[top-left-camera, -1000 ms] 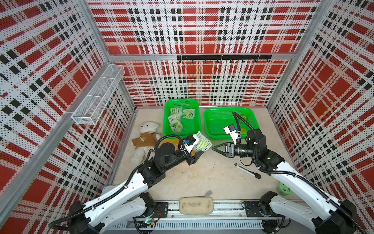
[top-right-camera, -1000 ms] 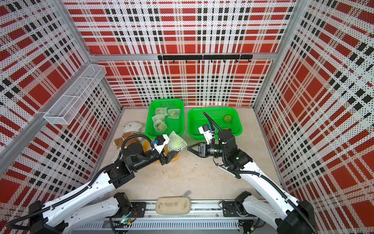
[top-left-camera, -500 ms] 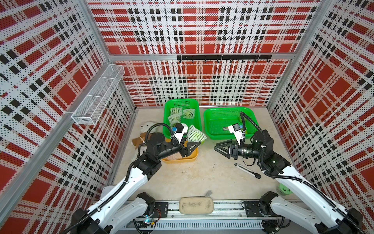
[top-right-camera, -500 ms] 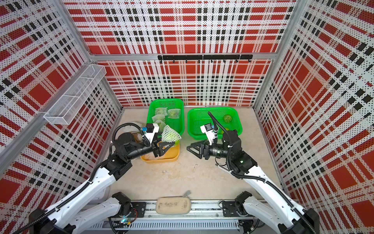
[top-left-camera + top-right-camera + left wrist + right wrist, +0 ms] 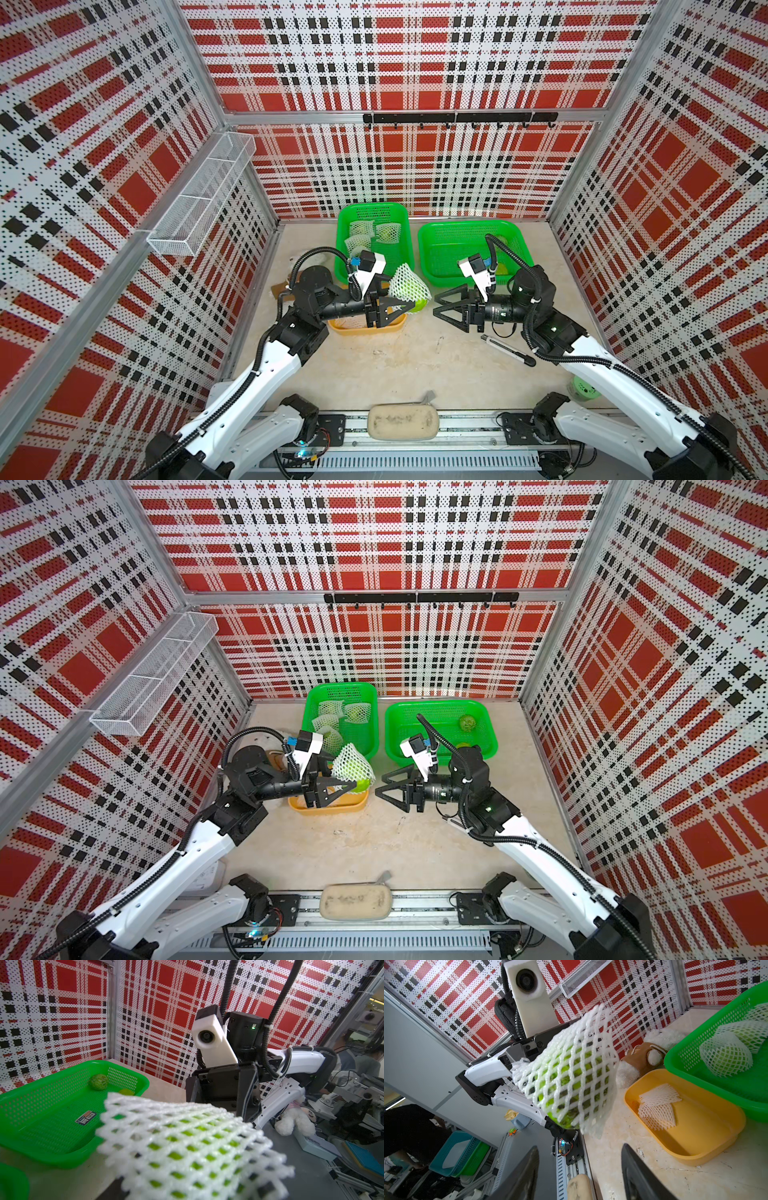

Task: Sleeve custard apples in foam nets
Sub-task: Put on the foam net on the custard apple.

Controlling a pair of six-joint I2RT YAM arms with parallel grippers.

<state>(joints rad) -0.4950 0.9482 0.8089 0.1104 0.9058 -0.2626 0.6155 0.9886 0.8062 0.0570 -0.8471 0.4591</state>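
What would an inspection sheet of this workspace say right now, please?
Surface: beige tabletop, lightly scuffed.
Job's things: netted custard apple in the left claw; sleeved fruits in the left green basket; bare custard apple in the right green basket; spare foam nets in the yellow tray.
Clutter: plush bear, knife-like tool, pale green container, beige pouch.
Claws: left claw shut on the netted custard apple; right claw open, empty, facing it.
Cables: black hoses loop above both wrists; no snag seen.
Surroundings: plaid perforated walls, wire shelf, hook rail.

Beige tabletop: green baskets, yellow tray, dark tool.
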